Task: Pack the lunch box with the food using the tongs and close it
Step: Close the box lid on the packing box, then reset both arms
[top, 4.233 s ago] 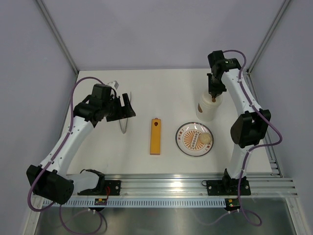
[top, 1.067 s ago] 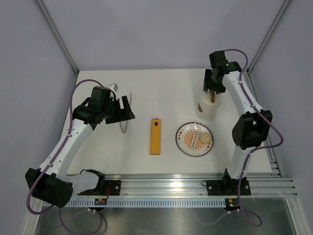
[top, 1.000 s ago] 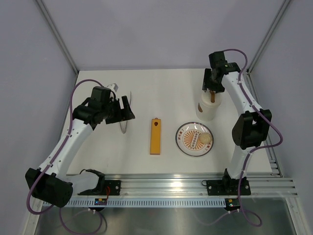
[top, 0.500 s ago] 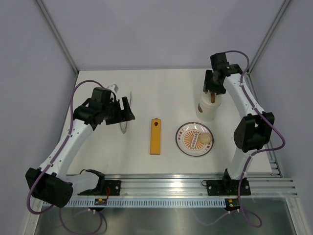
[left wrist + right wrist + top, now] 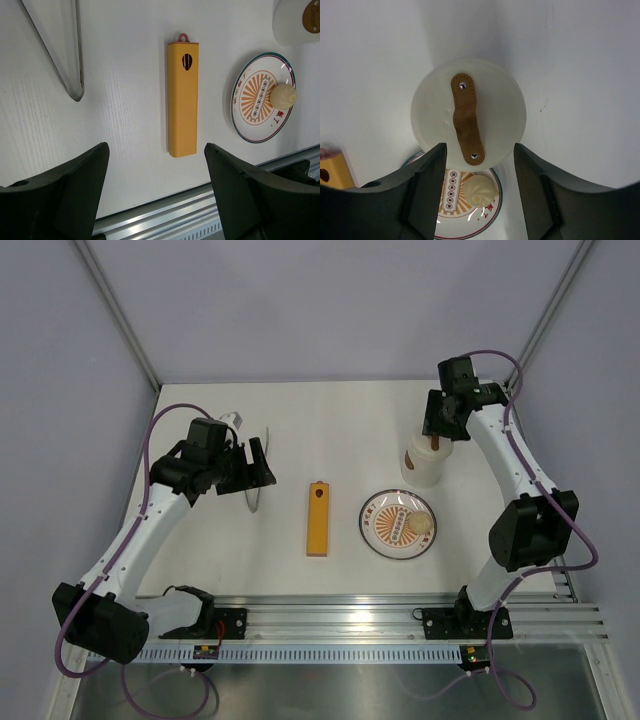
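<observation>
The lunch box [image 5: 424, 465] is a white tub at the back right, and its lid carries a brown strap [image 5: 465, 119]. My right gripper [image 5: 441, 427] hovers above it, open, its jaws [image 5: 480, 150] standing wide of the strap with nothing held. One piece of food, a pale beige bun [image 5: 418, 525], lies on the patterned plate [image 5: 383, 532]. The grey tongs [image 5: 254, 500] lie flat on the table at the left, their V tip [image 5: 76, 93] showing in the left wrist view. Just above them my left gripper [image 5: 262, 462] is open and empty [image 5: 155, 150].
A long flat orange bar [image 5: 317, 518] lies between the tongs and the plate. The metal rail [image 5: 330, 615] runs along the table's near edge. Frame posts stand at the back corners.
My right gripper has come off the lunch box lid, where it sat earlier, and shifted a little to the right. The left arm and the tongs have not moved.
</observation>
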You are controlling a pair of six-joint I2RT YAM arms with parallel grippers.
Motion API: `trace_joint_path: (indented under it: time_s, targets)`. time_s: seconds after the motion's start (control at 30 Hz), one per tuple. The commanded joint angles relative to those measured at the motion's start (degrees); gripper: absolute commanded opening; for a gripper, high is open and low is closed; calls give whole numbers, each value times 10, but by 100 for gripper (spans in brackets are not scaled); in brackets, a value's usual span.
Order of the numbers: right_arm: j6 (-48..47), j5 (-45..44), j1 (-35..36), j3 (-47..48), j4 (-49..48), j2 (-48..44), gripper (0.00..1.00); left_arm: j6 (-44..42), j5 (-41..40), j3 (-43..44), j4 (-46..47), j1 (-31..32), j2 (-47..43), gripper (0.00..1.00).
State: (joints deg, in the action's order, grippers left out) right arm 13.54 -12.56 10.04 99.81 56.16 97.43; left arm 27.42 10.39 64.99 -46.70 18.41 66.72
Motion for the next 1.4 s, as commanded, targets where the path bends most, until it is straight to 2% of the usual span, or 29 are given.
trace_joint_path:
  time_s: [0.0, 0.07, 0.23, 0.6, 0.8, 0.83, 0.9, 1.1, 1.2, 1.37]
  targets:
    - [11, 17, -2, -86, -36, 0, 64, -6, 15, 0, 15, -1, -9, 81]
    - [17, 32, -3, -125, -51, -1, 64, -7, 16, 0, 15, -2, -10, 81]
    - [16, 39, -3, -154, -56, -7, 63, -8, 18, 4, 17, -1, -5, 81]
    - [13, 14, -2, -89, -13, -45, 64, -5, 21, 1, 19, -1, -4, 80]
    - [14, -4, -2, -25, 13, -88, 80, -6, 17, 3, 17, -2, -4, 80]
    - [16, -18, -2, -16, 15, -96, 92, -5, 16, 4, 17, -1, -4, 80]
    - [29, -44, -2, -11, 14, -117, 99, 0, 21, 9, 13, -2, -7, 80]
    - [79, -108, -2, -88, -5, -211, 99, -1, 16, 33, -1, -2, -16, 81]
    - [142, -107, -2, -182, -18, -273, 99, -3, 16, 48, -4, -1, -21, 82]
    - [188, -134, -3, -286, -11, -358, 99, -10, 10, 75, -10, -1, -24, 84]
